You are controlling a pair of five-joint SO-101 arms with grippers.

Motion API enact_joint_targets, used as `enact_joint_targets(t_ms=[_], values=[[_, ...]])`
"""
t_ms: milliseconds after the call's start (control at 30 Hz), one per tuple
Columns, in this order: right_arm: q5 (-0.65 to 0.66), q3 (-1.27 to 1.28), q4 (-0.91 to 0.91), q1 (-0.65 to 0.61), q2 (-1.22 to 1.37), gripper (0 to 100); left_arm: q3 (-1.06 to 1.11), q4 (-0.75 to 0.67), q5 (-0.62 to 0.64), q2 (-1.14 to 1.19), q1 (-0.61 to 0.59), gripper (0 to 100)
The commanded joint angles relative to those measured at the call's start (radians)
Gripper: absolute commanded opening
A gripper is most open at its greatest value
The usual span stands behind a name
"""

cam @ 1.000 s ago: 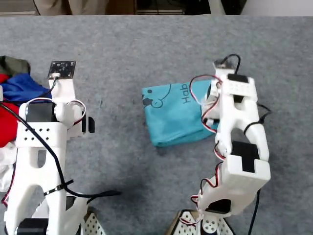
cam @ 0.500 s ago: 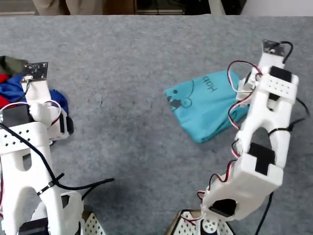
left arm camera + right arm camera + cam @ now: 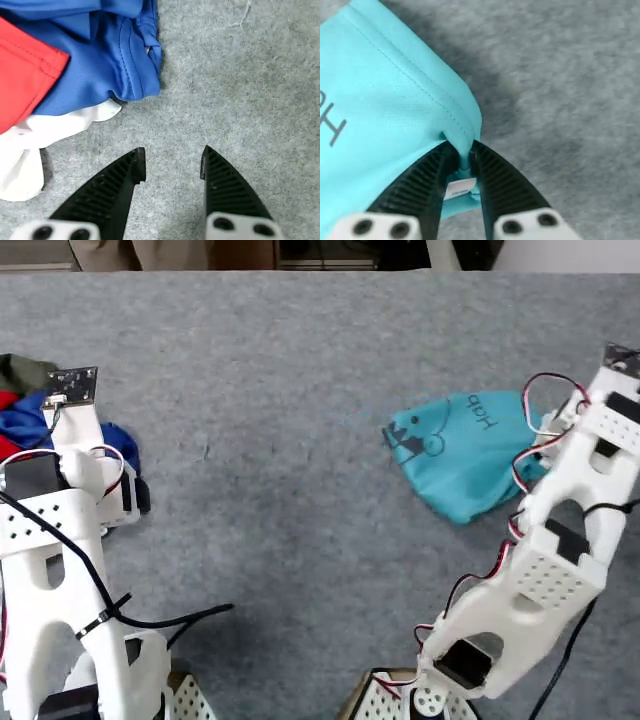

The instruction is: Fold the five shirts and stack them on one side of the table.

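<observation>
A folded teal shirt (image 3: pixel 462 453) with a dark print lies on the grey table toward its right side. My right gripper (image 3: pixel 461 150) is shut on the teal shirt's (image 3: pixel 385 115) folded edge, and the right arm (image 3: pixel 560 530) stands over that side. At the far left lies a heap of unfolded shirts: blue (image 3: pixel 30 420), red (image 3: pixel 12 452) and a dark green one (image 3: pixel 25 370). In the left wrist view my left gripper (image 3: pixel 172 162) is open just above bare carpet, close to the blue shirt (image 3: pixel 105 60), the red shirt (image 3: pixel 25 75) and a white shirt (image 3: pixel 30 145).
The table (image 3: pixel 280 520) is covered in grey carpet. Its far edge runs along the top of the high view. The left arm's (image 3: pixel 70 560) black cable (image 3: pixel 170 618) trails near the front edge.
My right gripper has dragged the teal shirt from the table's middle over to the right. The left arm swung left to the shirt heap, then stayed still.
</observation>
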Motion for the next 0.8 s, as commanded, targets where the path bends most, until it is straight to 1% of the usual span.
enact_joint_targets(t_ms=[0,67,133,200,400,467,533,600,700,767], values=[[0.009,-0.071,0.005,0.036,0.001,0.4,-0.023,-0.011,-0.009,-0.021,-0.005,19],[0.011,-0.071,0.023,0.024,-0.001,0.5,-0.021,-0.011,-0.009,-0.021,-0.005,19],[0.044,-0.068,0.032,0.007,-0.001,0.6,-0.021,-0.011,-0.009,-0.021,-0.005,19],[0.072,-0.073,0.063,-0.007,-0.001,3.6,-0.023,-0.009,-0.009,-0.021,-0.008,19],[0.080,-0.082,0.112,-0.018,-0.008,24.9,-0.025,-0.009,-0.009,-0.027,-0.009,19],[0.091,-0.104,0.152,-0.018,-0.028,30.3,-0.026,-0.008,-0.009,-0.030,-0.014,20],[0.127,-0.136,0.204,-0.018,-0.067,32.0,-0.043,0.015,-0.009,-0.030,-0.018,25],[0.157,-0.168,0.259,-0.019,-0.119,31.8,-0.098,0.063,-0.009,-0.030,-0.049,29],[0.221,-0.199,0.356,-0.048,-0.205,31.8,-0.192,0.089,-0.009,-0.025,-0.126,29],[0.242,-0.199,0.423,-0.105,-0.251,31.7,-0.245,0.091,-0.011,-0.022,-0.203,29]])
